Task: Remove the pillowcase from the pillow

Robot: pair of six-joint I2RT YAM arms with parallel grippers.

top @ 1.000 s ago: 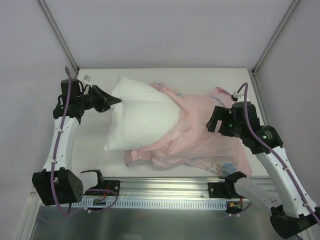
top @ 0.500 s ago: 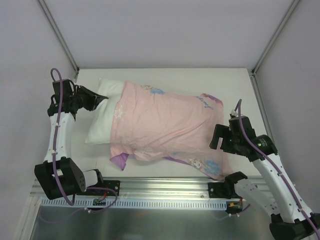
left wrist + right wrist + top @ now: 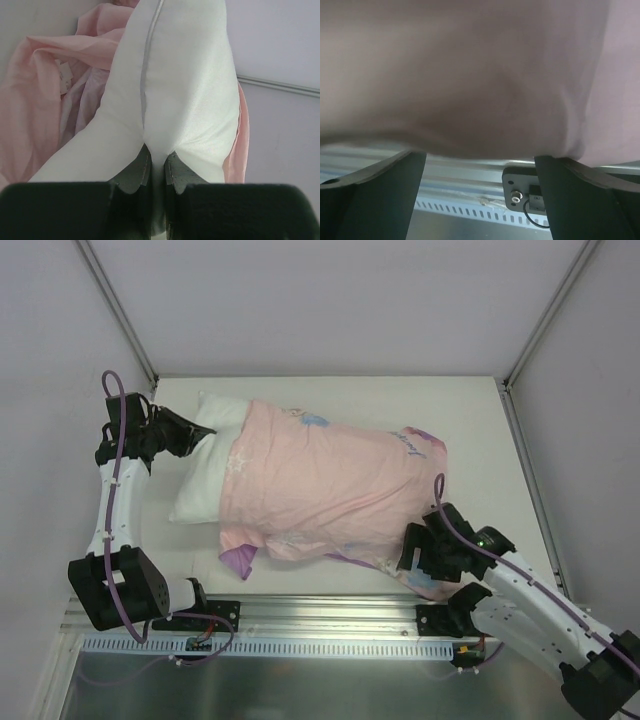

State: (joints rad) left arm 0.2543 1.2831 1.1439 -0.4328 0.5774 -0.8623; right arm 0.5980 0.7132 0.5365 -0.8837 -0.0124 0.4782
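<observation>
Well, over on the left, the left hand [image 3: 203,434] has its fingers pressed together on the far left corner of the pillow [image 3: 203,490], pinching the white seam. Only that left end of the pillow shows; the pale pink pillowcase [image 3: 330,485] covers the rest, lying across the table [image 3: 470,410]. Blue lettering by the pillowcase's far right corner is too small to read. At its near right corner the right hand [image 3: 416,548] sits spread wide, with fabric draped close over its fingers.
</observation>
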